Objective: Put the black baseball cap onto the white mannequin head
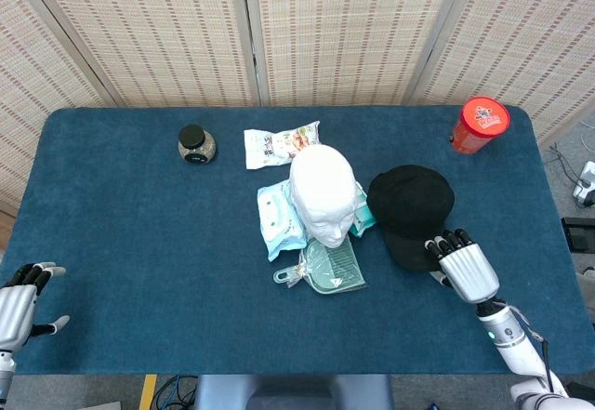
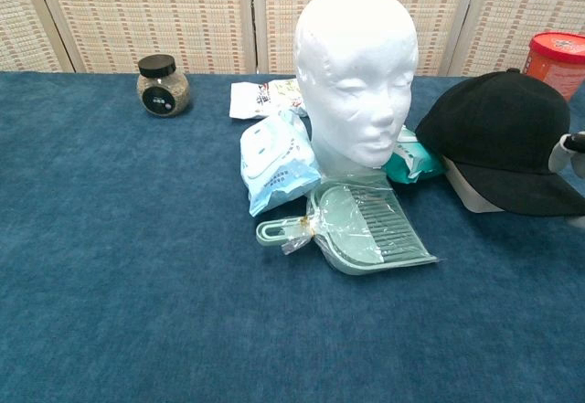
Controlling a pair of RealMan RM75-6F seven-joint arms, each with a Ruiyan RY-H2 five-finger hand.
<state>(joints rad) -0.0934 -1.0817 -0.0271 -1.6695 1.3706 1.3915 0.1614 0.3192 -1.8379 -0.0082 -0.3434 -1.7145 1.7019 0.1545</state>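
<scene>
here the black baseball cap (image 1: pixel 410 207) lies on a pale object just right of the white mannequin head (image 1: pixel 322 193), which is bare; lifting and placing remain. the right hand (image 1: pixel 465 268) rests its fingertips on the brim, grasp uncertain. the left hand (image 1: pixel 19 306), fingers spread and holding nothing, sits at the near-left edge. wipes packs (image 1: pixel 280 218) and a dustpan (image 1: pixel 332 267) crowd the head's base; open room lies right.
</scene>
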